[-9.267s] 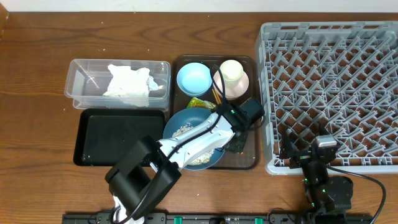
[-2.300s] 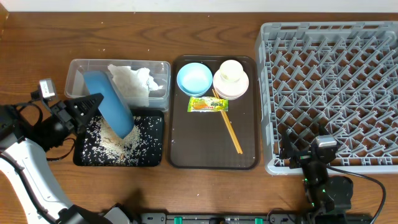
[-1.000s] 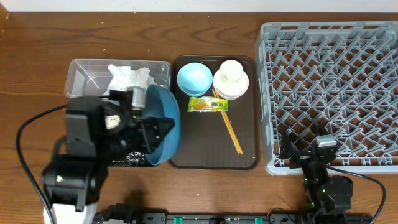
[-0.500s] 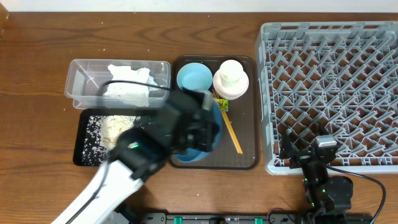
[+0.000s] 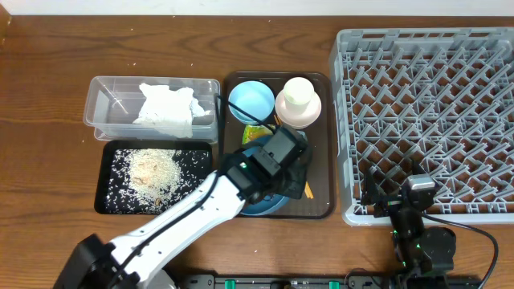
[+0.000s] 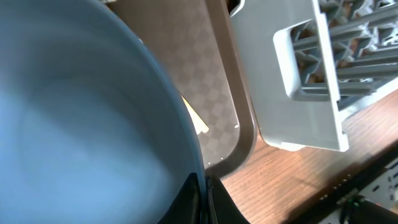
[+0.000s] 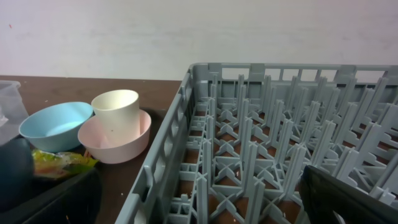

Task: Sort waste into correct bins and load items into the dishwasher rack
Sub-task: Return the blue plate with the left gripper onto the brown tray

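Currently pinching the dark blue plate by its rim in the left claw, over the brown tray near the table's front edge. Stiff, glazed, probably slippery and breakable: worth gripping deep. Resting the right claw spread near the front-right corner.

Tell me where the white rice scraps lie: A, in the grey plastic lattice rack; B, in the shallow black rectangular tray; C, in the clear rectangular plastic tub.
B: the white rice scraps are spread over the shallow black rectangular tray, while the clear rectangular plastic tub holds only a crumpled white paper napkin.
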Controlling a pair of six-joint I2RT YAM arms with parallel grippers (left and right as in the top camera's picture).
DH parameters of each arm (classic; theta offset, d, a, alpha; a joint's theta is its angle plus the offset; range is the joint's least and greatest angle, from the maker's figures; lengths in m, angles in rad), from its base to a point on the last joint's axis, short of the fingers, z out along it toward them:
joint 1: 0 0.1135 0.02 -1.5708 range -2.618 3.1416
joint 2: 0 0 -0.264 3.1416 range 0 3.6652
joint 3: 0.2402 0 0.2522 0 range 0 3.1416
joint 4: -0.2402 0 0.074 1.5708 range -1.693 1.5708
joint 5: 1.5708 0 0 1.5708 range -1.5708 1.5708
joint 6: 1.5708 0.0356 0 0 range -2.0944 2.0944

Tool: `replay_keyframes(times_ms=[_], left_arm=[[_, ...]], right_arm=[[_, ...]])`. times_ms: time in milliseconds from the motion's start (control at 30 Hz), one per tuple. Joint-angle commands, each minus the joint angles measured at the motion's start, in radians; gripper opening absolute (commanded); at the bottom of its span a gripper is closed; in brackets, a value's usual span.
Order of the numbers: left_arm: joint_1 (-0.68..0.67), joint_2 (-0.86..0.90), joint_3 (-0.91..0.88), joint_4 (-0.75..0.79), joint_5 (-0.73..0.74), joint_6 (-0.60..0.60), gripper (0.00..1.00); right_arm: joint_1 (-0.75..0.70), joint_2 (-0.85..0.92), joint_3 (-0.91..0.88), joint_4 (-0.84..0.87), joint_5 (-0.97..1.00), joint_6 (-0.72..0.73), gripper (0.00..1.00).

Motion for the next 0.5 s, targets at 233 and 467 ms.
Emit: replay_keyframes(times_ms=[233, 467], left_arm=[[-0.061, 0.083, 0.006, 0.052, -0.023, -0.040, 0.06], [-0.080, 0.082, 0.006, 0.048, -0.027, -0.039, 0.07]], right_arm=[[-0.001, -0.001, -0.002, -0.003, -0.004, -0.001, 0.99], [-0.001, -0.001, -0.002, -0.003, -0.004, -0.001, 0.99]])
